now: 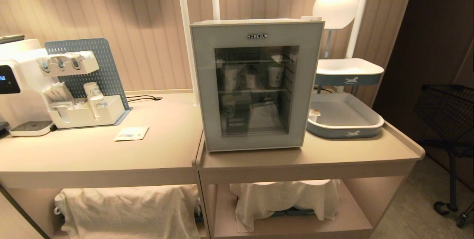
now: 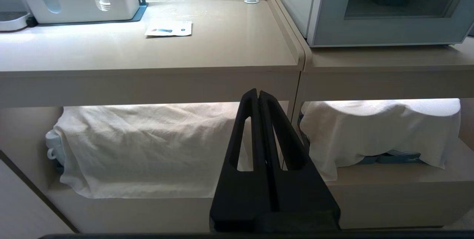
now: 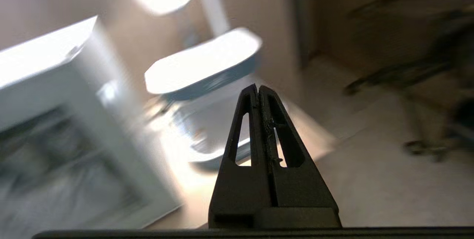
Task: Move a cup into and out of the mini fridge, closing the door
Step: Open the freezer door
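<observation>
Head view shows the mini fridge (image 1: pixel 255 83), door (image 1: pixel 207 83) closed; wrist views show both jaws pressed together.

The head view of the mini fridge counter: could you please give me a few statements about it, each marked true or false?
1. The door of the mini fridge is shut. True.
2. The cup sits on a wire shelf inside the fridge. False: it sits in the lower grey tray, to the right of the fridge.
3. The left gripper is shut and holds nothing. True.
4. The right gripper grips the door's edge. False: it is shut on nothing, clear of the fridge.
5. A paper card lies on the counter, to the left of the fridge. True.
</observation>
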Robot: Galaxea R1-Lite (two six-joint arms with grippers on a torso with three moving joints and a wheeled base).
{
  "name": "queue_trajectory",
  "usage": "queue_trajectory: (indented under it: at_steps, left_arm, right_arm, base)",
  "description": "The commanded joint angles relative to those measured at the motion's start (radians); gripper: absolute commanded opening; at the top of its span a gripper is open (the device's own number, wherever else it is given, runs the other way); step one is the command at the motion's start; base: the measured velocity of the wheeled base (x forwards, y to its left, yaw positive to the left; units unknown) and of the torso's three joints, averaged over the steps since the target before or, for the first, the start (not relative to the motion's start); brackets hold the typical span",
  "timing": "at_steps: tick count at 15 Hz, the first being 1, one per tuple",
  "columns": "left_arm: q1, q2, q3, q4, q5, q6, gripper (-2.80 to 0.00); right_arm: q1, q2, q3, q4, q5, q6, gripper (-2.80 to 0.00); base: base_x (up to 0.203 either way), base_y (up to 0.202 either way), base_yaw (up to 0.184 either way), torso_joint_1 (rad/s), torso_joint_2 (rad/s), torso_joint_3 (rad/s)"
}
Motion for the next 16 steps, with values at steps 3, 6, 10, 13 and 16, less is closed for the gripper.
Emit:
queue_trajectory:
  at_steps: [3,6,10,13,16]
  left_arm:
    - [0.0,0.001,0.0,0.0,0.001,-0.002,-2.8]
    - [0.0,0.001,0.0,0.0,0.001,-0.002,-2.8]
    - [0.0,0.001,0.002,0.0,0.001,-0.001,-2.8]
    - [0.0,0.001,0.002,0.0,0.001,-0.001,-2.8]
    - [0.0,0.001,0.002,0.0,-0.001,0.0,-2.8]
  right_arm:
    - [-0.122,-0.564,0.256,0.012,-0.104,-0.115,-2.8]
    - [-0.188,-0.752,0.472,0.007,-0.166,-0.154,-2.8]
    - [-0.217,-0.755,0.561,-0.024,-0.212,-0.221,-2.8]
    - [-0.344,-0.759,0.627,-0.091,-0.169,-0.23,-2.8]
    - [-0.309,-0.884,0.767,-0.169,0.109,-0.209,-2.8]
  base:
    - [0.0,0.0,0.0,0.0,0.0,0.0]
    - [0.0,0.0,0.0,0.0,0.0,0.0]
    - [0.0,0.0,0.0,0.0,0.0,0.0]
    - [0.0,0.0,0.0,0.0,0.0,0.0]
    - [0.0,0.0,0.0,0.0,0.0,0.0]
